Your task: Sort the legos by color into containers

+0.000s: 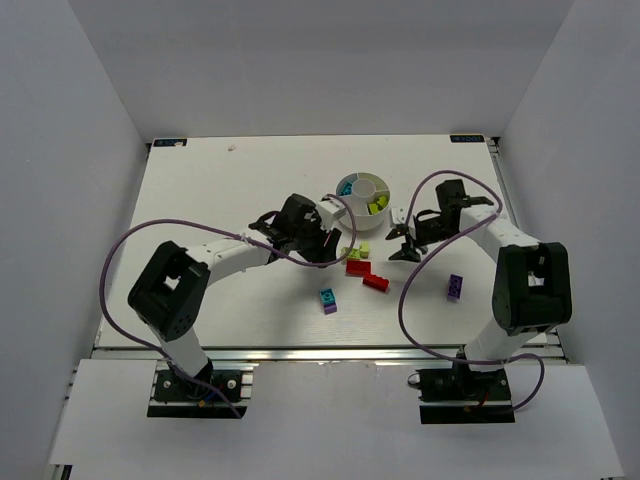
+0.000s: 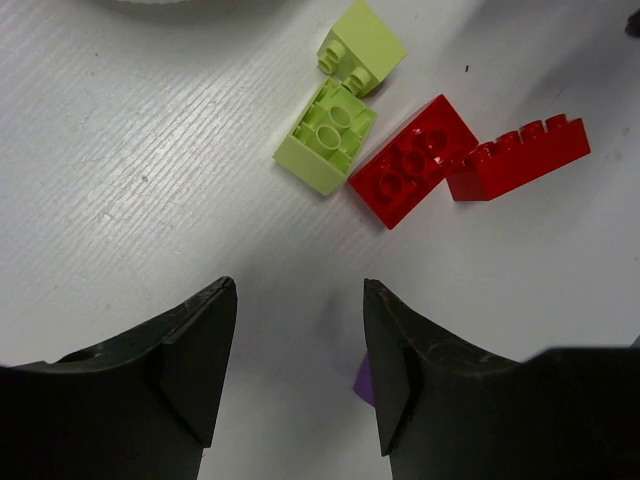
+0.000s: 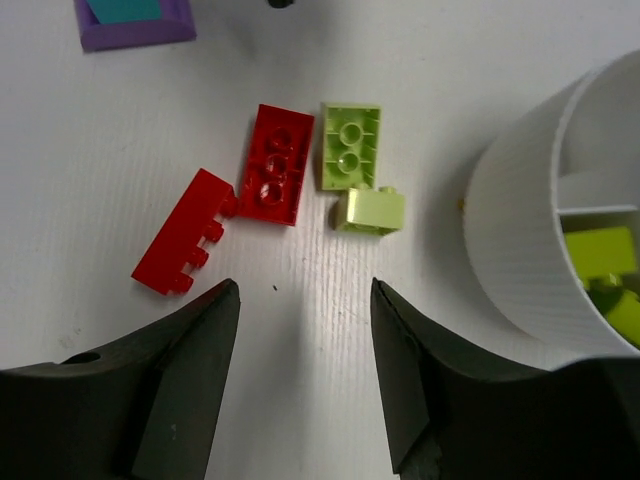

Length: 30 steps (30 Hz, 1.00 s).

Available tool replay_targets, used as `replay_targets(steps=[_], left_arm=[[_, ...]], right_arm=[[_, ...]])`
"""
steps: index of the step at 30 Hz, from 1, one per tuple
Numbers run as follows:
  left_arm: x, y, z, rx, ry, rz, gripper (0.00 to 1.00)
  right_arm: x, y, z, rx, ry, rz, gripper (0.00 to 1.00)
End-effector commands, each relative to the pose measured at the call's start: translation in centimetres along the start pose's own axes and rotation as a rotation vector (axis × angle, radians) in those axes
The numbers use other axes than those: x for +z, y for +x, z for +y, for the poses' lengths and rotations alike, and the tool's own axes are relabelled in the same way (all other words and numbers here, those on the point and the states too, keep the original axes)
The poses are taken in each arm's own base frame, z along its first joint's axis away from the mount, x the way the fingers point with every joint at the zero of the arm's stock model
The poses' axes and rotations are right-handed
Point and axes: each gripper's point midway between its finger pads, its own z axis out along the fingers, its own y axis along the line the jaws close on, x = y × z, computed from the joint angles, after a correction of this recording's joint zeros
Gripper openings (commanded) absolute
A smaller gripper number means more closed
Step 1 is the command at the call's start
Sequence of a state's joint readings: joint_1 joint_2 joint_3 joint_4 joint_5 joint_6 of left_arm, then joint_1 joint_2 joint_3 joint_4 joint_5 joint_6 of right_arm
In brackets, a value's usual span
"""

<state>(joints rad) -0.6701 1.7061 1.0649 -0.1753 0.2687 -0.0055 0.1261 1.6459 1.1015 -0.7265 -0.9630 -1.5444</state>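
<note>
The white divided dish stands at the back centre, with lime bricks in one wedge and a cyan piece in another. Before it lie two lime bricks and two red bricks. A cyan-on-purple brick lies nearer, and a purple brick lies to the right. My left gripper is open and empty just left of the cluster; the left wrist view shows the lime and red bricks ahead. My right gripper is open and empty just right of them, beside the dish.
Purple cables loop over the table beside both arms. White walls close in the left, right and back. In the right wrist view the cyan-on-purple brick lies beyond the red bricks. A purple sliver shows by my left gripper's right finger.
</note>
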Motion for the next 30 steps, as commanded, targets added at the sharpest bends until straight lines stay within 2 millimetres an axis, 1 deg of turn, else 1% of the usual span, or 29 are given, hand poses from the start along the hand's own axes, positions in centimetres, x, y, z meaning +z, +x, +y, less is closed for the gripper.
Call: replay_targets(steps=[1,2,3,4,5,6,7,10,12,13,14,16,19,22,30], left_arm=[[-0.1,-1.6,0.3,0.042,-0.023,-0.056,0.63],[-0.5,-1.2,0.3,0.020,-0.035,-0.056,0.61],[-0.8,-1.2,0.5,-0.007,-0.050,-0.063,0.61],[-1.1,-1.3,0.9,-0.021,-0.083,-0.078,0.61],[-2.0,-1.8,0.8,-0.051,-0.099,-0.107,0.61],[-2.3,-1.0,1.0,-0.070,-0.118,-0.104,0.61],[-2.8,-1.0,1.5,-0.087,-0.153,-0.123,0.61],[-4.8,-1.0,1.7,-0.148,-0.201,-0.176,0.61],[-6.1,-0.9,1.5,-0.198,-0.214,-0.215,0.62],[-6.5,-1.0,1.4,-0.212,-0.216,-0.235,0.62],[-6.9,-1.0,1.3,-0.245,-0.216,-0.251,0.62],[-7.8,-0.8,1.5,-0.275,-0.243,-0.286,0.62],[-8.7,-0.4,1.6,-0.318,-0.260,-0.316,0.62],[-9.3,-0.3,1.7,-0.323,-0.271,-0.328,0.62],[-9.8,-0.3,1.8,-0.325,-0.284,-0.329,0.62]], right_arm=[[1.4,0.1,-1.1,-0.050,0.048,0.069,0.60],[2.4,0.0,-1.1,-0.058,0.045,0.085,0.62],[2.6,0.5,-1.5,-0.054,0.063,0.118,0.62],[3.1,0.7,-2.0,-0.042,0.082,0.120,0.62],[3.4,0.8,-2.2,-0.035,0.085,0.124,0.62],[3.8,0.7,-2.4,-0.033,0.086,0.130,0.62],[4.0,0.7,-2.9,-0.030,0.094,0.132,0.62],[4.8,1.4,-3.8,-0.009,0.104,0.153,0.61],[5.0,1.6,-4.2,-0.004,0.103,0.158,0.61],[5.3,2.0,-4.2,0.008,0.095,0.164,0.61],[5.4,2.0,-4.4,0.003,0.095,0.167,0.61],[5.7,2.2,-4.3,0.003,0.083,0.168,0.61],[6.5,2.5,-4.0,-0.002,0.066,0.175,0.61],[7.2,2.5,-3.9,0.000,0.059,0.175,0.61],[8.3,2.6,-3.8,0.004,0.047,0.179,0.60]])
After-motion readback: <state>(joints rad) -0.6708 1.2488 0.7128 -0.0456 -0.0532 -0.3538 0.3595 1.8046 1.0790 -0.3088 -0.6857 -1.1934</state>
